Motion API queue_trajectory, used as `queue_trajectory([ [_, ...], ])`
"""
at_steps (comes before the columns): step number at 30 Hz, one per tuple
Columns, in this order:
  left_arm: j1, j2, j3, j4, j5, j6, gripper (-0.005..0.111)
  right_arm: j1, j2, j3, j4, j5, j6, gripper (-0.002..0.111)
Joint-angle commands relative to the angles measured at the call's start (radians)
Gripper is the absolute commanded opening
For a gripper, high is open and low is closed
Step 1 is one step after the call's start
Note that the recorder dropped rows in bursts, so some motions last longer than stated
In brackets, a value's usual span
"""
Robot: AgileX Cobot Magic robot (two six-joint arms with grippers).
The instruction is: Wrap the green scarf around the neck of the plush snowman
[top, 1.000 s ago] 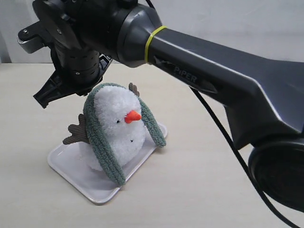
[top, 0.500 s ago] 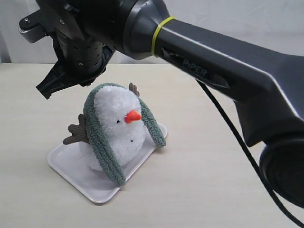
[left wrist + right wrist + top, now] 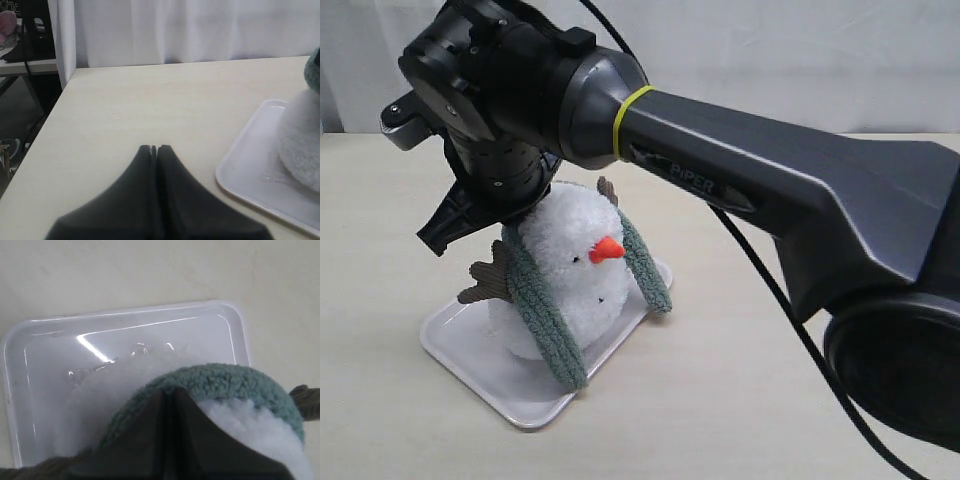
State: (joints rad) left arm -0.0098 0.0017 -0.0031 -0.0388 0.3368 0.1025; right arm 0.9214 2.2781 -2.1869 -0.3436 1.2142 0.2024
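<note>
Green scarf (image 3: 542, 310) is draping over the head of the plush snowman (image 3: 575, 265), centre-left of the exterior view, ends hanging toward the white tray (image 3: 470, 350). My right pincer (image 3: 170, 391) is touching the scarf at the crown, fingers together; can't tell if I'm pinching fabric. Half a second ago it was hovering higher, upper left. Left pincer (image 3: 154, 148) is sitting closed and empty.

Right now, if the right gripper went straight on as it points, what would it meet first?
Most likely the green scarf draped over the plush snowman: the right gripper, jaws shut, points right at it, though depth is unclear.
</note>
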Motion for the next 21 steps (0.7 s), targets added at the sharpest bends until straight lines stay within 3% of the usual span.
queue_trajectory([
  [1, -0.003, -0.002, 0.003, 0.001, -0.012, 0.001, 0.0, -0.002, 0.029, 0.005, -0.001, 0.007, -0.006, 0.004],
  [21, -0.003, -0.002, 0.003, 0.001, -0.012, 0.001, 0.0, 0.0, 0.021, 0.005, 0.021, 0.007, -0.027, 0.004],
])
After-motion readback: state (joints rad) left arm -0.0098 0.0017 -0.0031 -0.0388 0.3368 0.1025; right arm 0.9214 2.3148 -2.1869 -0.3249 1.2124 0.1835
